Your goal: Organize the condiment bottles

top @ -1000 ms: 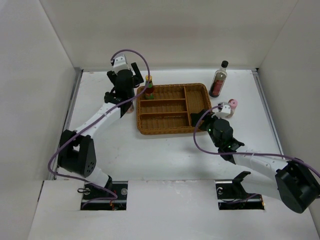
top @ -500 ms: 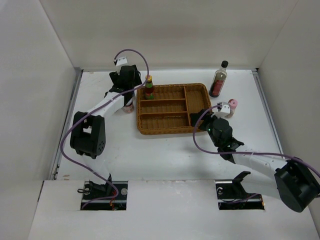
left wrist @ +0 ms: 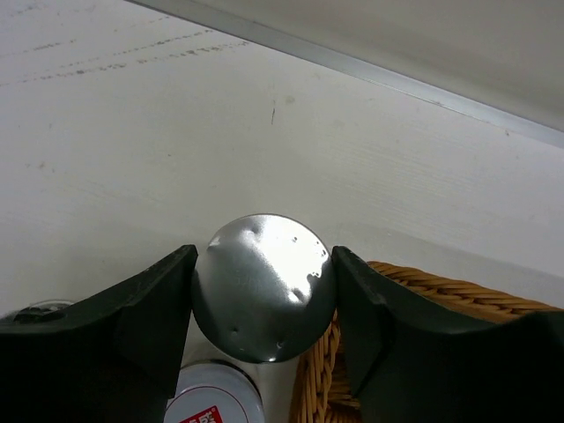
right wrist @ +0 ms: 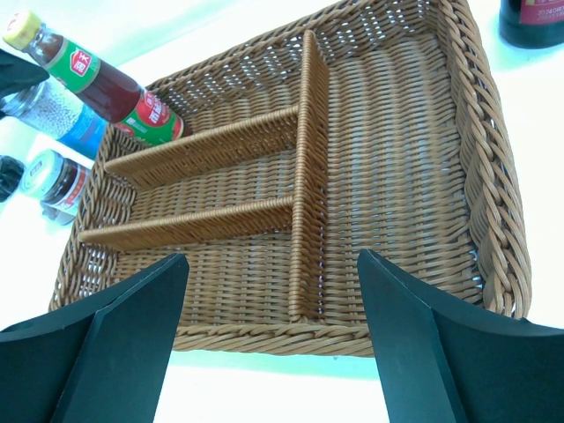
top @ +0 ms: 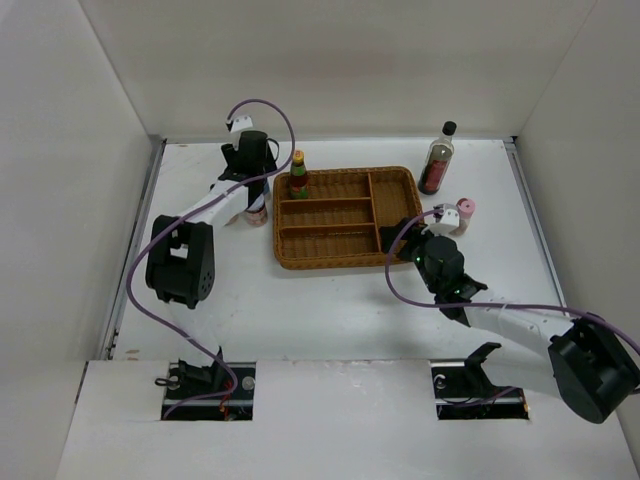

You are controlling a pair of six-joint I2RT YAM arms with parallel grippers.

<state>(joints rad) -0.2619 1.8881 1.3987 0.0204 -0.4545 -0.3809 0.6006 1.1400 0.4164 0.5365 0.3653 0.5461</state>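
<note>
Your left gripper (left wrist: 263,257) sat directly over the silver-lidded bottle (left wrist: 263,295). In the left wrist view its dented lid filled the whole gap between the jaws, and both fingers (left wrist: 141,317) lay against its rim. The jaws were narrowed to the width of that lid and clamped on it. Just below the jaws, on the near side of the lid, showed the top of the short red-white-lidded jar (left wrist: 216,407). Beside the right finger curved the rim of the wicker tray (left wrist: 423,298), close to the lid, though you could not tell from this view whether they touched. From above, that gripper stood off the tray's left end. The yellow-capped bottle (top: 298,176) stood upright just to the right of it, at the tray's far left corner.

Your right gripper (right wrist: 271,260) had its jaws spread wide and held nothing. The tray lay straight ahead of them, its long divider running away from the middle of the gap, and nothing touched either finger. Far ahead and to the left of the left jaw showed the yellow-capped bottle, with the silver-lidded bottle and the jar beyond the rim. The tall dark bottle (right wrist: 533,19) stood ahead and to the right of the right jaw, outside the tray. In the top view the pink-capped bottle (top: 466,209) stood just right of that gripper.
</note>
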